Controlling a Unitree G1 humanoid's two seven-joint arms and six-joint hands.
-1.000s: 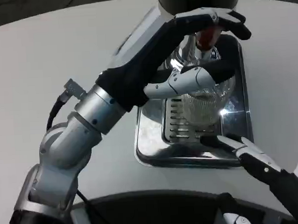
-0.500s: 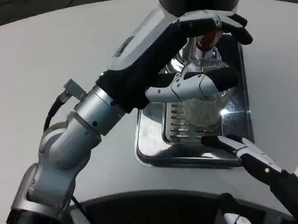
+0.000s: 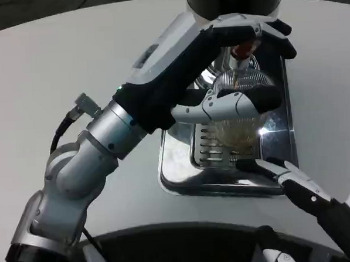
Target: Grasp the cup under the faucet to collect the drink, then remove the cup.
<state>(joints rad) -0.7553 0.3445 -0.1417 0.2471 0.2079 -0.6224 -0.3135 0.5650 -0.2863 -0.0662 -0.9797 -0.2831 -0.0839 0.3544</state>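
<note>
Clear ribbed glass cup (image 3: 240,124) with amber liquid at its bottom stands on the slotted steel drip tray (image 3: 183,171) beneath the red-handled faucet (image 3: 243,49). Above the cup, the left hand (image 3: 230,69) is at the faucet; at the cup's five o'clock the right hand (image 3: 286,175) rests released.

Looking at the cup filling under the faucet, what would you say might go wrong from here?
The left hand is at the faucet above the clear ribbed plastic cup while drink collects at its bottom; squeezing the cup later might buckle it. Its upper fingers crowd the red faucet handle, so lifting out could knock it and spill onto the steel drip tray.
</note>
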